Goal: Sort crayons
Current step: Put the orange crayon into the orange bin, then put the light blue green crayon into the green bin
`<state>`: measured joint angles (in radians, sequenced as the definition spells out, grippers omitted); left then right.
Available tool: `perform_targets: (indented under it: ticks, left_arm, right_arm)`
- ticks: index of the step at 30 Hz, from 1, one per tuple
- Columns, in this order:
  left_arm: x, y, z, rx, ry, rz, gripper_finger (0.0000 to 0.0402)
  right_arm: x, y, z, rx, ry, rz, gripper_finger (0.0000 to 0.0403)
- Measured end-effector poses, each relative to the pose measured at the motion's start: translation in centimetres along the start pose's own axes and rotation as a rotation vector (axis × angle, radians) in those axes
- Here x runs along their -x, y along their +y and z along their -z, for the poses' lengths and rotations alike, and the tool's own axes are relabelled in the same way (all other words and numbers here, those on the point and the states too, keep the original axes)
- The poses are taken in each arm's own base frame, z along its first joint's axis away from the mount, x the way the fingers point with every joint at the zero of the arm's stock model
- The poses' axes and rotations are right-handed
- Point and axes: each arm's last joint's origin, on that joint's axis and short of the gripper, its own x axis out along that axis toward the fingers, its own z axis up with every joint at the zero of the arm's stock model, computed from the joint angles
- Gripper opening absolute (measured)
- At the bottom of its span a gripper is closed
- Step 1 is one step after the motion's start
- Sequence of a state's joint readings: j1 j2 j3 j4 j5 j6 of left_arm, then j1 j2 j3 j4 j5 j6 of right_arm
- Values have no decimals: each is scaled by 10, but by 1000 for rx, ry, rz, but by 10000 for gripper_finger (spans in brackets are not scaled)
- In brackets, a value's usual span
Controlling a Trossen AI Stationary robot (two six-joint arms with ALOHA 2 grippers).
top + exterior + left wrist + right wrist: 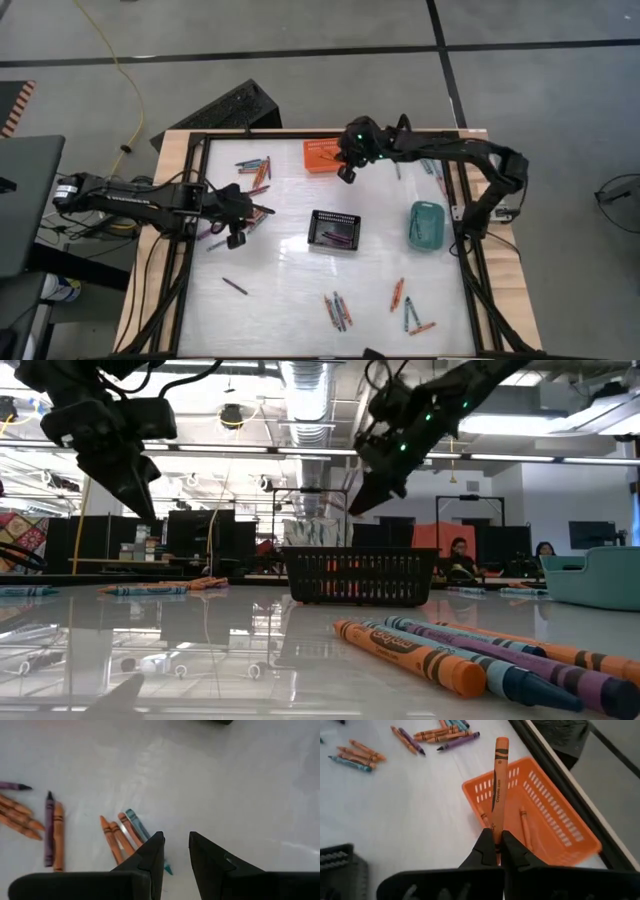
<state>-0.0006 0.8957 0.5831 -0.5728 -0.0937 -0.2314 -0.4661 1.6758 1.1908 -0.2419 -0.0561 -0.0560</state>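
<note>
Crayons in orange, purple and teal lie scattered on the white table: a group at the far left point(255, 170), some under my left gripper point(125, 830), others near the front point(338, 310). My right gripper point(497, 845) is shut on one orange crayon point(499, 785) above the orange basket point(555, 820) at the table's far side. My left gripper point(176, 845) hangs above the table's left part, open by a narrow gap with nothing between its fingers. A black basket point(335, 230) stands in the middle and a teal basket point(427, 225) at the right. My right gripper pinches the orange crayon by its pointed end point(495, 827) between its two fingertips. The fingers slant down from the table's right side, and the crayon runs on ahead in line with them. The crayon is lifted clear, its free end point(501, 742) out past the orange basket's rim.
A dark frame point(190, 200) runs round the table top. The orange basket holds two orange crayons point(522, 822). More crayons lie along the far right edge point(430, 175) and at the near right point(415, 320). A single purple crayon point(234, 286) lies at the near left.
</note>
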Motion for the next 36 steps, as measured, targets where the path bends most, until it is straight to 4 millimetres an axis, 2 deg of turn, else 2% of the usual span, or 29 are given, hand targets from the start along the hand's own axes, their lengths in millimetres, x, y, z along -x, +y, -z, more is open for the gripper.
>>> perform_targets:
  ticks: [5,10,17,24,29,36]
  left_arm:
    - [0,-4,1,65,5,8,80]
    - [1,-13,7,105,41,35,80]
    - [5,-22,21,164,138,-4,80]
    - [12,-27,40,190,191,-184,80]
    - [15,-36,46,214,225,-140,92]
    - [16,-48,59,220,357,-104,107]
  right_arm:
    - [-25,-11,4,-19,-29,-29,0]
    - [-40,-20,1,-33,-22,-16,1]
    - [-54,-35,-4,-59,-10,-37,11]
    - [-68,-48,1,-100,37,-81,14]
    - [-76,-51,7,-128,59,-117,30]
    - [-76,-50,7,-145,57,-119,64]
